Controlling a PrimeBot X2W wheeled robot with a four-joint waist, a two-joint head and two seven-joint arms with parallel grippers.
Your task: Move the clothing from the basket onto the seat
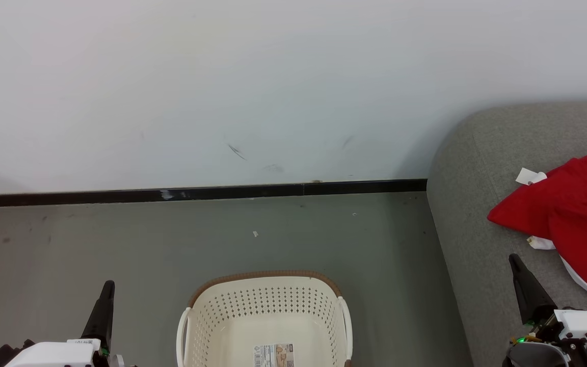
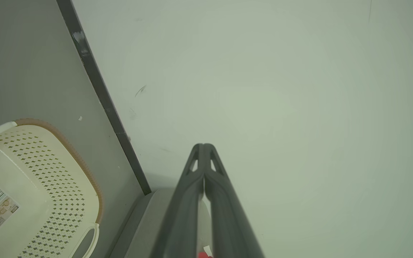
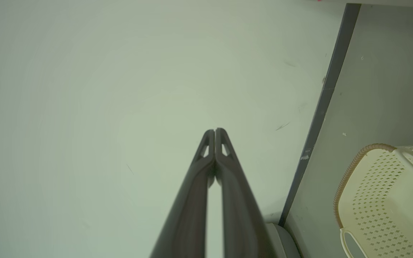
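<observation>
The left gripper and right gripper each have 2 long, tapering dark fingers with triangular cut-outs near the tips. White wrist housing, small green light.

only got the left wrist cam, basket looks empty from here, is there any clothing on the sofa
observer: yes, red clothing lies on the grey sofa, at the head view's right edge, partly cut off.
operator: where's the right gripper to it
observer: the right gripper shows over the sofa just left of the clothing, its tips apart from the cloth.
operator: holding anything
observer: no, its wrist view shows the fingers closed together with nothing between them, aimed at the wall.
</observation>
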